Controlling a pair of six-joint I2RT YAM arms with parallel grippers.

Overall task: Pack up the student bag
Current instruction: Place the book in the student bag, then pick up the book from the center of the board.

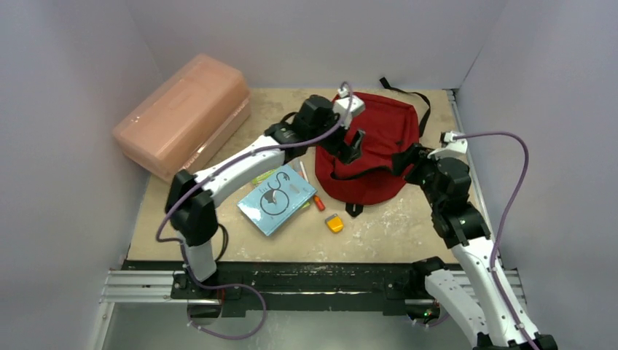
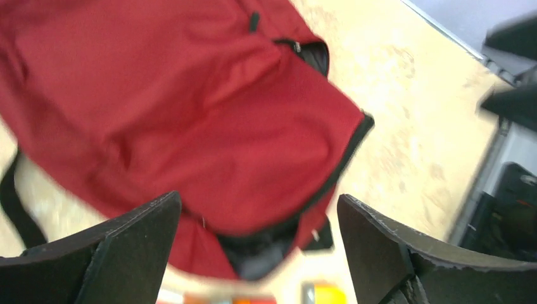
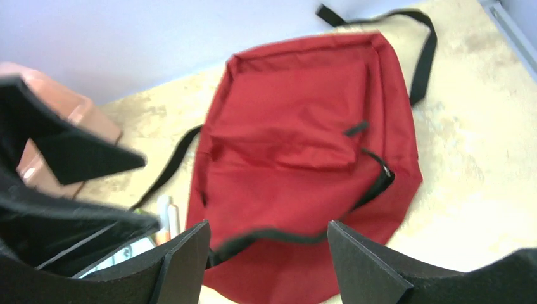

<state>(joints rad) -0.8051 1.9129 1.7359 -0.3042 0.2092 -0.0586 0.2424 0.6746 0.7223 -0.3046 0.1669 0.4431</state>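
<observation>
- On the table point(image 1: 393, 233), a pink translucent box point(image 1: 182, 117) leans at the far left, about 10 o'clock from the table's middle.
- A light-blue book point(image 1: 277, 200) lies at 8 o'clock from the bag. An orange marker point(image 1: 319, 203) and a small yellow-orange item point(image 1: 334, 224) lie near the bag's front edge, at 7 o'clock.
- The left gripper point(image 2: 259, 240) hangs over the bag's left part, jaws spread wide and holding nothing.
- The right gripper point(image 3: 266, 259) sits at the bag's 4 o'clock edge, jaws well apart and empty.
- The student bag point(image 1: 375, 146) lies flat at 1 o'clock. It is dark red and rumpled, with black straps trailing toward 12 o'clock. The black-edged mouth on its near side gapes slightly.
</observation>
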